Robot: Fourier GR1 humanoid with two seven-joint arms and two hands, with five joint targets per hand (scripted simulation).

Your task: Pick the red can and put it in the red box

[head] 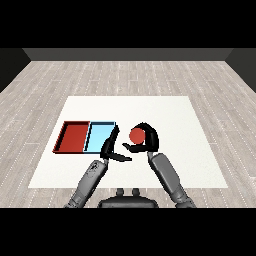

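Head view shows the right hand (146, 139) curled round the red can (137, 134), just right of the light blue tray (100, 136). Left hand (111, 146) hangs with fingers straight. Carry the can across the blue tray and lower it upright inside the red tray (74, 136).

One red can (137, 134), two trays (red (73, 137), light blue (100, 135)), two hands (left (110, 148), right (147, 138))

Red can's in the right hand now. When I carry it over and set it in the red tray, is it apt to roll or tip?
The red can looks round, so laid on its side it would probably roll. The right hand curls round it, suggesting it is stiff enough to hold. The red tray has raised walls, which would likely stop it.
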